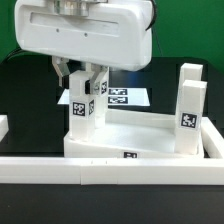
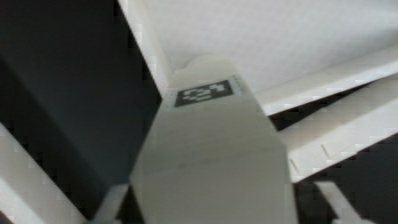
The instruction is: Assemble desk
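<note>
Black bench point(image 1: 20, 90) carries the desk top point(image 1: 140, 135); the jaws open around a leg point(image 1: 82, 108) at its left corner, another leg point(image 1: 190, 105) standing right.

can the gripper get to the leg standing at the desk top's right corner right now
Probably not yet: the gripper looks to be opening around another leg at the opposite corner. The right leg itself stands unobstructed.

Black table point(image 1: 25, 85) with desk top point(image 1: 150, 135), marker board point(image 1: 125, 97), border wall point(image 1: 100, 170).
</note>
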Available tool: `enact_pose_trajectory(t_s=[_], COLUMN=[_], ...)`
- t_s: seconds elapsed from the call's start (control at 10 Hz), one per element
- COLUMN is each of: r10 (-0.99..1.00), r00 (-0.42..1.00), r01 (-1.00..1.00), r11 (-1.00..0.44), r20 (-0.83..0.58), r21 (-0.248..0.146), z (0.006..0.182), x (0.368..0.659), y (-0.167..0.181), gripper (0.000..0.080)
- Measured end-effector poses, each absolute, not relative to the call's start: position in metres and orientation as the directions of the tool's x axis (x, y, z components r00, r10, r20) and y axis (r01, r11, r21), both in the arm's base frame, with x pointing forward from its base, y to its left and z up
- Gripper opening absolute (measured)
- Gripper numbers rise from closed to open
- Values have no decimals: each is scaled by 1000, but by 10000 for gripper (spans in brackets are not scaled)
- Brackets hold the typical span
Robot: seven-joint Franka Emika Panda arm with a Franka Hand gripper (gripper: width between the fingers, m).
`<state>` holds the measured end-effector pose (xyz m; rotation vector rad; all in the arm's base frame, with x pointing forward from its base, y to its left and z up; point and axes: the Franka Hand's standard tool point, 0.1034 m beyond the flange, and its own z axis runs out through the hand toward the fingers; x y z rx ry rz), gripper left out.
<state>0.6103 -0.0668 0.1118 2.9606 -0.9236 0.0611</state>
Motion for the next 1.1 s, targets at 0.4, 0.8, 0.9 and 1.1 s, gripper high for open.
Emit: enact_pose_trajectory(t_s=[0.4,0.8,0.9,1.1], r10=[-607,-604,-602,-602], r00=[793,797,798,798], r01=[-609,-604,-603,-603], r11=[-793,-797,-798,-798], r20=[49,-25,-27,-26], r21=[29,4,-2,4], z=[113,160,168,162], x=[610,607,609,609], y=[-68,-55,-54,-55], gripper=[490,648,648,649])
